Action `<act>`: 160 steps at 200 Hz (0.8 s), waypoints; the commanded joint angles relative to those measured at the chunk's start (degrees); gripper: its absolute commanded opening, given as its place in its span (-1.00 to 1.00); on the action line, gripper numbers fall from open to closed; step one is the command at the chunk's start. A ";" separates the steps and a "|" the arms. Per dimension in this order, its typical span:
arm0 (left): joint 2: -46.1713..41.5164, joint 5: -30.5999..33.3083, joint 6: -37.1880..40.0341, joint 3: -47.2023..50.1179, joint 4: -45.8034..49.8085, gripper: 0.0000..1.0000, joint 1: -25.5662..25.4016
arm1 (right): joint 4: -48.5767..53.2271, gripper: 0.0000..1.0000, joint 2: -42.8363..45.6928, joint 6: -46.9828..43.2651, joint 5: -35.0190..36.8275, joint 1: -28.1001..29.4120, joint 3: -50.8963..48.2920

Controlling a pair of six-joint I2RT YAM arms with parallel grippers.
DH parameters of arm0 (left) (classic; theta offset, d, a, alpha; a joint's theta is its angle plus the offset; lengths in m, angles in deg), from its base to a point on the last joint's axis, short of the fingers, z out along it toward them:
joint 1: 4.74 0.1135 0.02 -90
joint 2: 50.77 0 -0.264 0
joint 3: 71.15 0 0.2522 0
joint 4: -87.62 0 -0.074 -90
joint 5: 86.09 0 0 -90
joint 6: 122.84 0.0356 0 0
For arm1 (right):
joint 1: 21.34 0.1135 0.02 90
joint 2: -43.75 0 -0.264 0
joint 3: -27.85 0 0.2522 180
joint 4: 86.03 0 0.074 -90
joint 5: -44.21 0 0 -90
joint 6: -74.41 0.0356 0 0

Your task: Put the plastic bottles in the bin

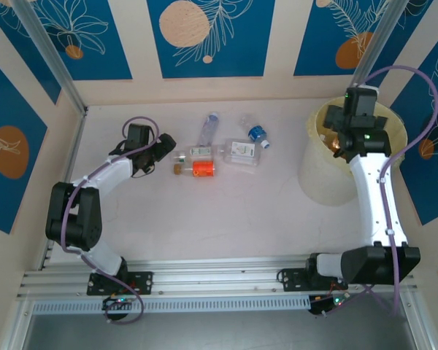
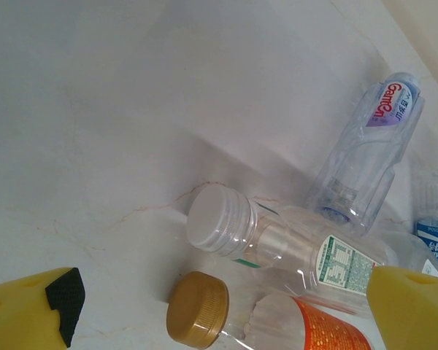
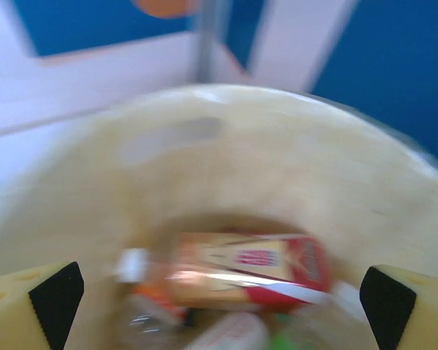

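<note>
Lying just beyond spread left claw (image 2: 230, 306): white-capped bottle (image 2: 292, 248) beside gold-capped bottle (image 2: 310, 329).

Clear bottles (image 1: 237, 154) flat mid-table, others (image 3: 248, 273) inside pale yellow bin (image 1: 321, 175)

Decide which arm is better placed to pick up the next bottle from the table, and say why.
Left. The open left pincer hovers beside the bottles lying on the table, the gold-capped bottle nearest. The right pincer hangs over the bin, away from them.
</note>
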 commanded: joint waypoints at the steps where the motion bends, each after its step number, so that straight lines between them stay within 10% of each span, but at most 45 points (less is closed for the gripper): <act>1: -1.87 -0.44 -0.35 -1.13 2.80 1.00 0.79 | -4.57 0.99 2.16 -0.05 -14.95 4.69 0.34; 59: -5.11 1.96 0.64 0.61 4.56 1.00 0.82 | -11.41 0.99 -4.76 2.25 -27.17 15.75 -0.14; 102: -5.10 2.54 -0.06 1.45 4.19 1.00 0.93 | -10.48 0.99 -19.70 6.81 -14.11 21.59 4.60; 160: -4.75 2.30 0.03 2.06 4.02 1.00 1.33 | -11.68 0.94 -41.17 6.04 -15.00 19.80 15.00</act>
